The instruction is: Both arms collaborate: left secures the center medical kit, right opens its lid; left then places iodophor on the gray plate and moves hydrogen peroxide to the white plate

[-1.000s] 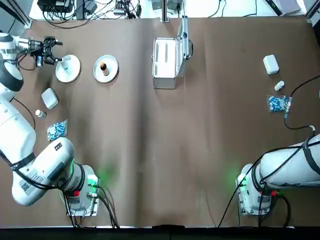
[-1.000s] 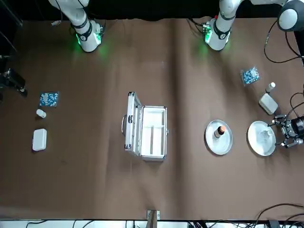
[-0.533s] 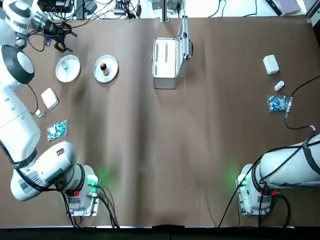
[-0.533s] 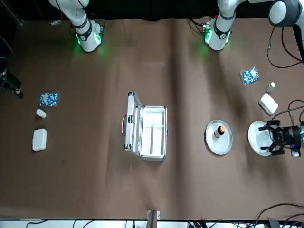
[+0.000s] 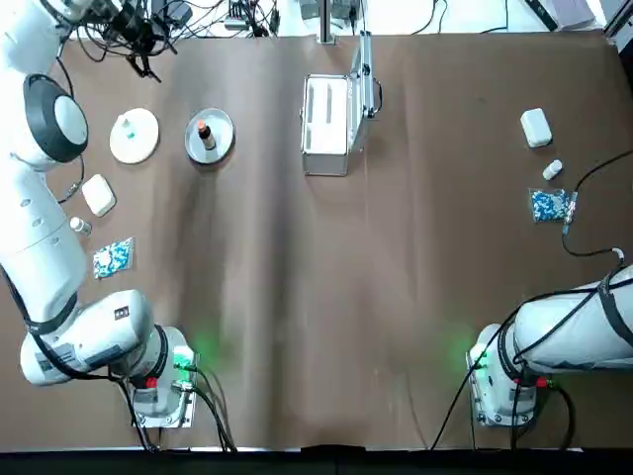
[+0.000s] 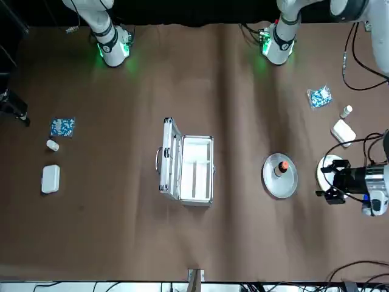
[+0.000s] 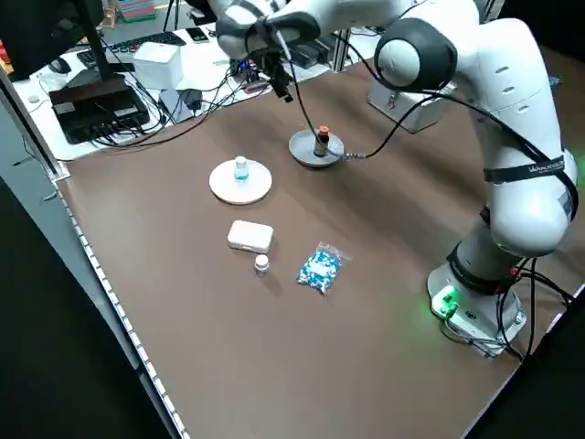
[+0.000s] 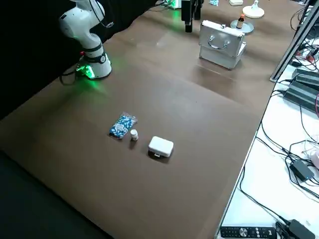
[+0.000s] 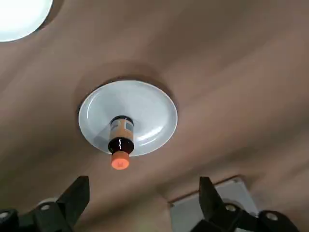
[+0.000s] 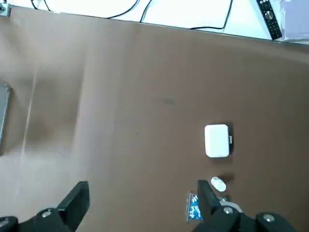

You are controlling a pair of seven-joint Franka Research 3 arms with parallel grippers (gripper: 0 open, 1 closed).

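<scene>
Upright, brown glass iodophor (image 9: pixel 120 140) on round rimmed gray plate (image 9: pixel 149 104).

Open table between case (image 5: pixel 329 124) and plates (image 5: pixel 209 134)

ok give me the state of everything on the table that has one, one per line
medical kit: open, empty inside
lid: raised, standing upright
iodophor: upright on the gray plate
hydrogen peroxide: upright on the white plate
left gripper: open, empty, raised above the table's far edge by the white plate
right gripper: open, empty, raised over the robot's right side of the table
</scene>
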